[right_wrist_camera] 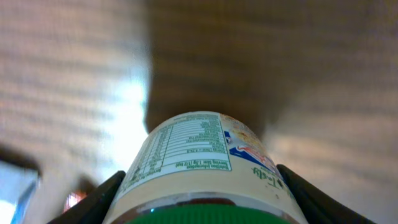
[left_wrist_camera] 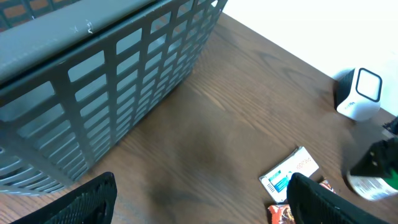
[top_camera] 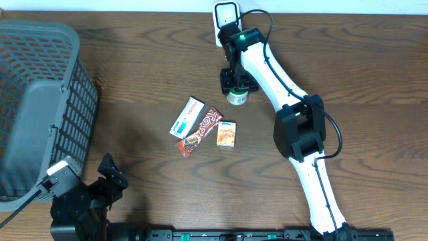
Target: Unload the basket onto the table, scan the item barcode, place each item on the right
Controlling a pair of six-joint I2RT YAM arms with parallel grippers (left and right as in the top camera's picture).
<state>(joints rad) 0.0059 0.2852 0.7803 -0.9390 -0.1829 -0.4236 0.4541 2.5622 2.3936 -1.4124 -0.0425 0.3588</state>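
While the left gripper (left_wrist_camera: pixel 202 202) hangs released by the basket (top_camera: pixel 73 114), the right gripper (top_camera: pixel 235 86) clasps the bottle (top_camera: pixel 237 98) in its jaws, lid toward the wrist, long axis along them, near the scanner (top_camera: pixel 226 13).

Some legible txt (bottle (right_wrist_camera: pixel 205 163) print partly readable)

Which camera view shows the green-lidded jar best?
The right wrist view: the jar fills the frame, its label print visible. Overhead shows it small, under the right gripper. The left wrist view catches only a blurred part at its edge.
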